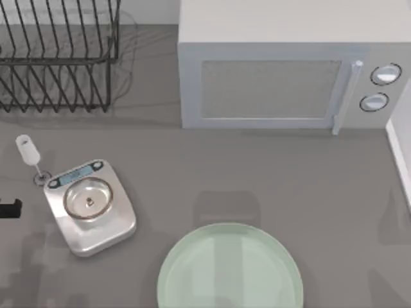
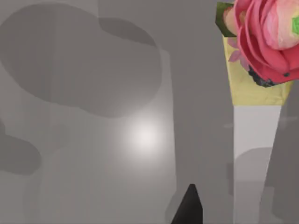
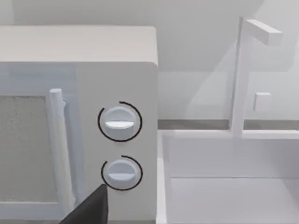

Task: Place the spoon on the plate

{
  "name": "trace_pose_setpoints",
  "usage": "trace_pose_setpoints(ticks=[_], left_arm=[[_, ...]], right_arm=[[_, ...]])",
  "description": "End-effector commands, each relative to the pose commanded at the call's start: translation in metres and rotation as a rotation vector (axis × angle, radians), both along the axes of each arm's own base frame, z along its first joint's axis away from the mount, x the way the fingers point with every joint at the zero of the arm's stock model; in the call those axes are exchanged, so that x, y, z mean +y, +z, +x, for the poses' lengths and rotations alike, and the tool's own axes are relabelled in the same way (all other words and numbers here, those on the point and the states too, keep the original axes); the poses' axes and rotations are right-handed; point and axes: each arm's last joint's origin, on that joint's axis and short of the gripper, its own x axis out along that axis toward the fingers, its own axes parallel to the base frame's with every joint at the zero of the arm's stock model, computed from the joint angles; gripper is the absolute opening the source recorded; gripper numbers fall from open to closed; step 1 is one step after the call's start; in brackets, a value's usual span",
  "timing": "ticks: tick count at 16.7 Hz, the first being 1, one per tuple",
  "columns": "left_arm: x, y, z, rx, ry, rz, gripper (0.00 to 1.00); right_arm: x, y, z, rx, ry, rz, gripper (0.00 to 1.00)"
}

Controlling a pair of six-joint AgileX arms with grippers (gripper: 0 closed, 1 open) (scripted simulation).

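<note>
Grey tabletop (image 1: 257, 173) carries a white microwave (image 1: 282, 70) at the back, a black wire dish rack (image 1: 58, 58) in the back left corner, and a white sink (image 3: 224, 186) with a tall white faucet (image 3: 240, 74) at the right edge. My left gripper (image 1: 9, 208) shows as a dark piece at the far left edge of the top view; whether its fingers are spread or pressed together I cannot tell. Just behind it and slightly to its right lies the spoon (image 1: 29, 154), white, on the table, its bowl end touching or tucked under the back corner of the silver kitchen scale (image 1: 90, 205), which sits just to the right of that gripper. The plate (image 1: 231, 269), pale mint green, lies well to the right of the gripper at the front edge of the table, apart from the scale. From the left wrist a dark fingertip (image 2: 189, 207) hangs over bare grey table, with a pink flower (image 2: 266, 37) on a yellow-topped box farther off. My right gripper (image 3: 88, 207) appears as a dark tip before the microwave's two round knobs (image 3: 120, 122); its state too I cannot tell.
</note>
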Motion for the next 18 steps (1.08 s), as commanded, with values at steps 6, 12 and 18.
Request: trace_pose_setpoints(ticks=[6, 12, 18], left_arm=[[0.000, 0.030, -0.005, -0.024, 0.002, 0.002, 0.00], [-0.014, 0.027, 0.008, 0.013, -0.091, 0.001, 0.00], [-0.113, 0.021, 0.039, 0.037, -0.599, 0.001, 0.00]], right_arm=[[0.000, 0.000, 0.000, 0.000, 0.000, 0.000, 1.00], [0.000, 0.000, 0.000, 0.000, 0.000, 0.000, 1.00], [0.000, 0.000, 0.000, 0.000, 0.000, 0.000, 1.00]])
